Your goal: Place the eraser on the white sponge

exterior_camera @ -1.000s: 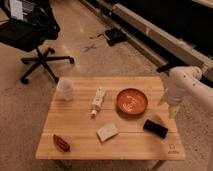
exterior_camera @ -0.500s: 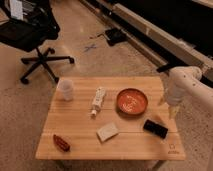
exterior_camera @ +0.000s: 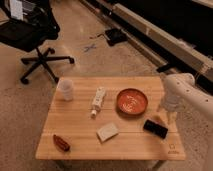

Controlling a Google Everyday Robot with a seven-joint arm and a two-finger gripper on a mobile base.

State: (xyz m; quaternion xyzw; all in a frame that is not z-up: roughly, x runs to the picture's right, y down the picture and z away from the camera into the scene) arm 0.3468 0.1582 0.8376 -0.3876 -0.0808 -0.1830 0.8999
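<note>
The eraser (exterior_camera: 155, 128) is a flat black block lying on the wooden table (exterior_camera: 80, 125) near its right edge. The white sponge (exterior_camera: 108, 132) is a beige block lying near the table's front middle, left of the eraser. My gripper (exterior_camera: 167, 115) hangs from the white arm at the table's right edge, just above and behind the eraser, pointing down.
An orange bowl (exterior_camera: 132, 101) sits behind the eraser. A long white tube (exterior_camera: 97, 100) lies at the table's centre, a white cup (exterior_camera: 65, 89) at the back left, a dark red oblong object (exterior_camera: 61, 143) at the front left. A black office chair (exterior_camera: 35, 35) stands beyond the table.
</note>
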